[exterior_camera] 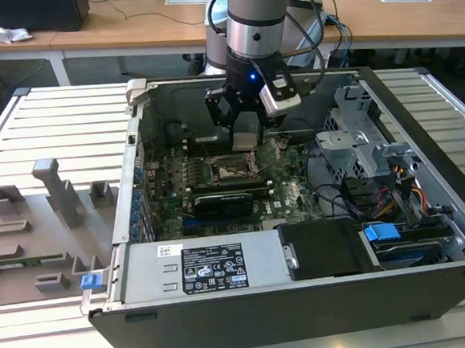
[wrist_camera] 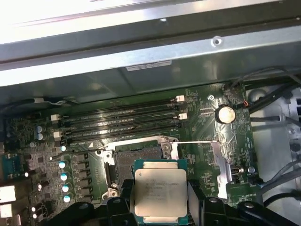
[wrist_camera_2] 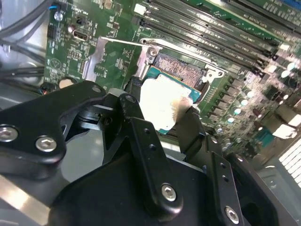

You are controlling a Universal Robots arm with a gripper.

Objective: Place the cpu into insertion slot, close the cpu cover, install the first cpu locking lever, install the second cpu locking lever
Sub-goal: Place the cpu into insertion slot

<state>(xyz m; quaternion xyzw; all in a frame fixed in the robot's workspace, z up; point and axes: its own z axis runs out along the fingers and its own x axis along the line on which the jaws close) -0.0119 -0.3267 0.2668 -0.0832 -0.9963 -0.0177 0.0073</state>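
Slatted white table [exterior_camera: 51, 116] bore an open computer case [exterior_camera: 308, 313], gripper [exterior_camera: 246, 141] was clamped on the cpu [wrist_camera: 160, 195] by two opposite edges, insertion slot [wrist_camera: 136, 157] lay uncovered close below the gripper, cpu cover [wrist_camera_2: 101, 56] stood open beside it.

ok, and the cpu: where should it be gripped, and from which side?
By two opposite side edges, coming from above its metal top. The cpu is a thin flat square, so only the edges give purchase, and the underside stays free for the insertion slot. The gripper holds it so, jaws on opposite edges.
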